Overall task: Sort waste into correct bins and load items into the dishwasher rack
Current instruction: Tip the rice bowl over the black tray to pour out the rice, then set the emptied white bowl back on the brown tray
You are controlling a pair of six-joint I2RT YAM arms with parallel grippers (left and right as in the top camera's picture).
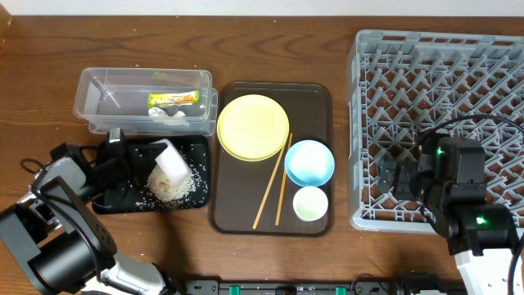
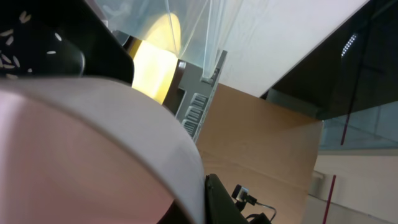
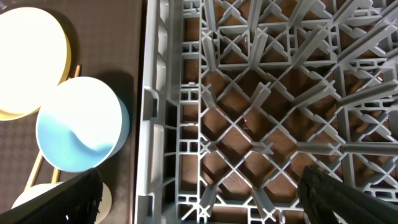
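White bowl (image 2: 93, 155): was tipped over black tray (image 1: 196, 149), 9 o'clock on the bench (image 1: 270, 262)
Left claw (image 1: 152, 161): clenched on the bowl's rim
Rice grains (image 1: 168, 188): lay heaped in tray
Right claw (image 3: 199, 202): hung released above dishwasher rack (image 1: 442, 49), 3 o'clock
Risk: grains could bounce past the low tray edge; rim-only grip could let bowl slip

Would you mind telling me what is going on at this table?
The left gripper holds a white bowl tipped over the shallow black rectangular tray, where white rice grains lie piled. A green-and-yellow snack wrapper and a crumpled white tissue lie in the clear rectangular plastic tub. The round yellow plate, light blue bowl, small pale cup and wooden chopsticks sit on the dark brown serving tray. The right gripper hovers open over the large grey plastic dishwasher rack, which shows no dishes.
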